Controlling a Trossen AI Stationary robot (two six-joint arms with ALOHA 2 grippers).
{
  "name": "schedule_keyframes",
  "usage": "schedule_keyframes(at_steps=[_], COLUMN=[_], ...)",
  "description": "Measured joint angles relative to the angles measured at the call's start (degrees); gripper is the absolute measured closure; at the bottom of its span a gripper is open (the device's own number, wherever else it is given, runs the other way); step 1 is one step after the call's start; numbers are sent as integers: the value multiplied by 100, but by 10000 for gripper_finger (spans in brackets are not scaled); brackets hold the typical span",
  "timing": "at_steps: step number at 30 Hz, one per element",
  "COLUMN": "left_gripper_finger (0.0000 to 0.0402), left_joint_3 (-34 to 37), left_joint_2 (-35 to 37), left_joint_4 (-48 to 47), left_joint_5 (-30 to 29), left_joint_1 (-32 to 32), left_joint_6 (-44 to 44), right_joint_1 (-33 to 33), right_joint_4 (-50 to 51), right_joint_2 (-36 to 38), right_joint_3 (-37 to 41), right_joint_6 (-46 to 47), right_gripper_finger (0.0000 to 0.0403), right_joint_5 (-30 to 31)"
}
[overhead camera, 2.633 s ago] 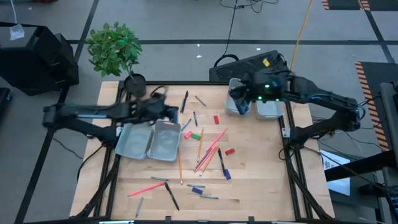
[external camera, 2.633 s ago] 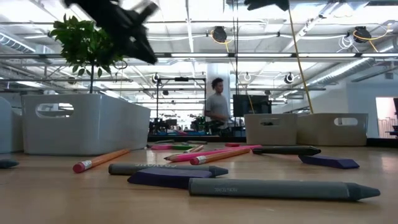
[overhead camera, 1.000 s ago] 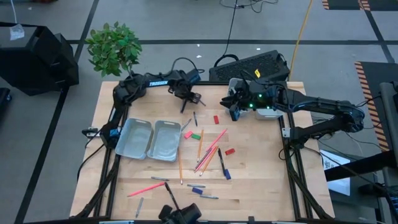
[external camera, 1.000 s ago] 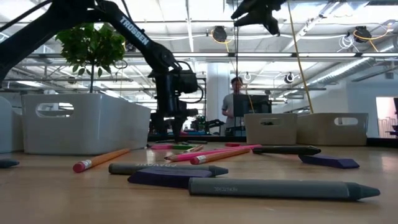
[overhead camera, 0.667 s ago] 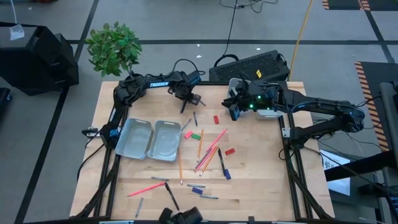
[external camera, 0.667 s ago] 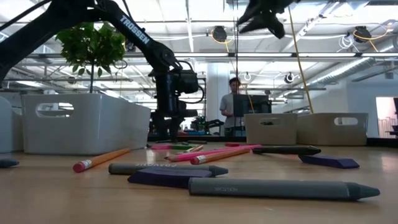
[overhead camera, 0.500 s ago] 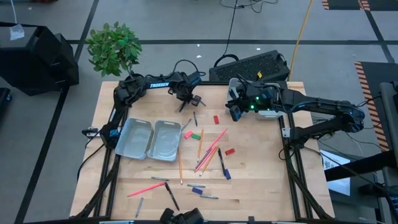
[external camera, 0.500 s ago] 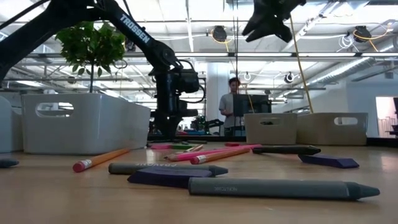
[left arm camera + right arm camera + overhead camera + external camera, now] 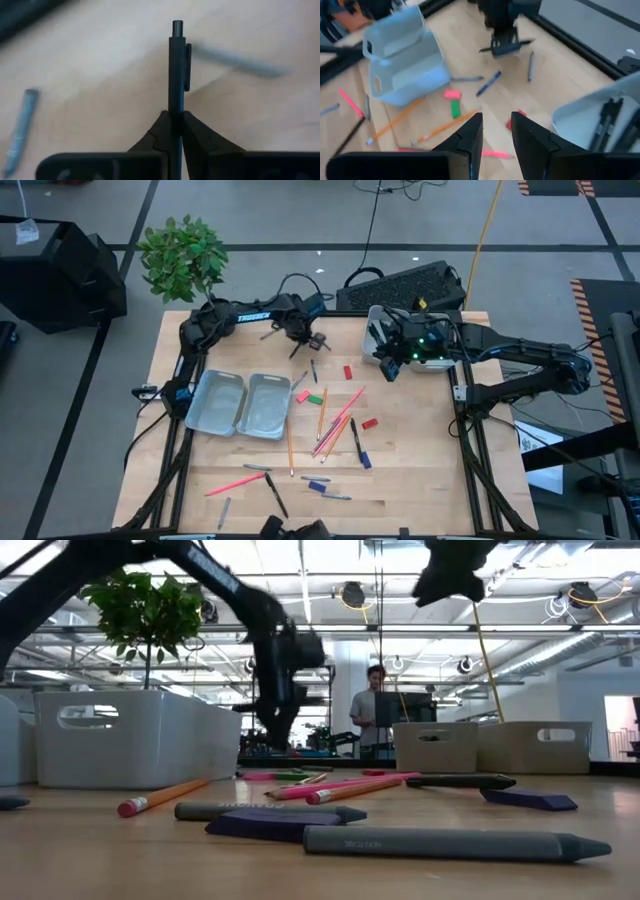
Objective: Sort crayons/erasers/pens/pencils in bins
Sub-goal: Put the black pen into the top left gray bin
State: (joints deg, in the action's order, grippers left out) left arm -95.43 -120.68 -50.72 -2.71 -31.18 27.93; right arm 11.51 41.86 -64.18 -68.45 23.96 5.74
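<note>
High view, looking down: the left gripper (image 9: 300,340) is near the far edge of the wooden table (image 9: 420,470), close to the potted plant (image 9: 185,255). Its fingers are pressed tight on a black pen (image 9: 176,65). In the left wrist view the pen sticks straight out from between the two fingers (image 9: 197,135), with its clip on one side. Below it lie a grey crayon (image 9: 20,127) and another grey stick (image 9: 235,62), blurred.

The right gripper (image 9: 392,365) hangs at the far right side, just beside the right pair of bins (image 9: 430,352). In the right wrist view its fingers (image 9: 465,137) stand a little apart with nothing between them. That view also shows black pens (image 9: 606,120) lying in the near bin of that pair.

The left pair of bins (image 9: 242,404) sits on the left side of the table. Between the two pairs, loose things lie around: a red eraser (image 9: 348,371), another red eraser (image 9: 369,423), a green eraser (image 9: 315,399) and a pink eraser (image 9: 302,394). Orange pencils (image 9: 322,412) and a pink pencil (image 9: 340,418) lie crossed in the middle. Another pink pencil (image 9: 235,483) lies near the front edge, with a black pen (image 9: 276,495) just beside it.

Low view: a grey crayon (image 9: 455,842) lies close to the camera. A person (image 9: 378,720) stands in the room behind the table.
</note>
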Motion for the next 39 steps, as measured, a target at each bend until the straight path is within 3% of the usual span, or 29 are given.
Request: schedule_keyframes(at_steps=[5,10,16,26,33,35,39], left_gripper_finger=[375,373,380,376,375,374,374], left_joint_3=[-504,-1355,-2366,-3557,-3568,-3568,-3568], left_joint_2=[471,570,-102,-1576,-1659,-1583,-1344], left_joint_4=[82,586,1845,2541,2551,2579,2590], left_joint_5=[23,-165,-514,-762,-254,-44,309], left_joint_1=[445,1051,1438,1326,1392,1417,1480], left_joint_6=[243,771,1307,1473,1420,1340,1170], right_joint_1=[13,66,-217,-853,-664,-371,376], right_joint_4=[524,773,1173,1538,1671,1365,559], right_joint_2=[276,721,1337,1715,1477,1469,1505], right_joint_3=[0,0,0,-4,208,462,1109], right_joint_6=[-493,-349,-555,-644,-405,-290,-60], right_gripper_finger=[310,310,310,310,305,295,258], right_joint_5=[17,52,20,35,1352,1174,182])
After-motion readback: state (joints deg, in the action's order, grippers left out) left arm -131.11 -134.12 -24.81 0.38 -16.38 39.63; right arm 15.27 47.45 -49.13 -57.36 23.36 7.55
